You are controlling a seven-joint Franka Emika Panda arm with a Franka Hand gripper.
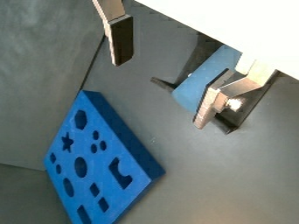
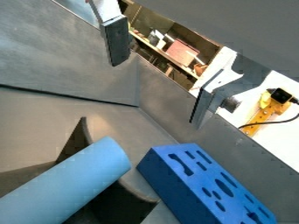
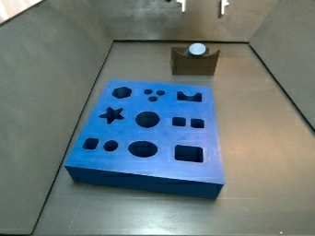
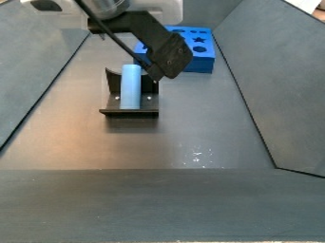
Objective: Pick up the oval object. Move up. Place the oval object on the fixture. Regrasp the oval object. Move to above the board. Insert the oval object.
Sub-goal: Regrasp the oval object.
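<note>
The pale blue oval object [image 3: 197,50] lies in the notch of the fixture [image 3: 194,64], at the far end of the floor beyond the blue board [image 3: 147,129]. In a side view the oval object [image 4: 128,84] lies lengthwise on the dark fixture [image 4: 129,112], with the board [image 4: 193,47] behind it. My gripper [image 3: 202,6] is open and empty, up above the fixture; its hand [image 4: 162,55] hangs over the peg. Both wrist views show the spread fingers [image 1: 117,39] [image 2: 117,39] with nothing between them, the oval object [image 1: 208,74] [image 2: 70,188] below, and the board [image 1: 100,162] [image 2: 211,188].
Grey walls enclose the floor on all sides [image 3: 74,83]. In a wrist view, shelves with boxes [image 2: 176,48] and a black cable [image 2: 274,103] show beyond the wall.
</note>
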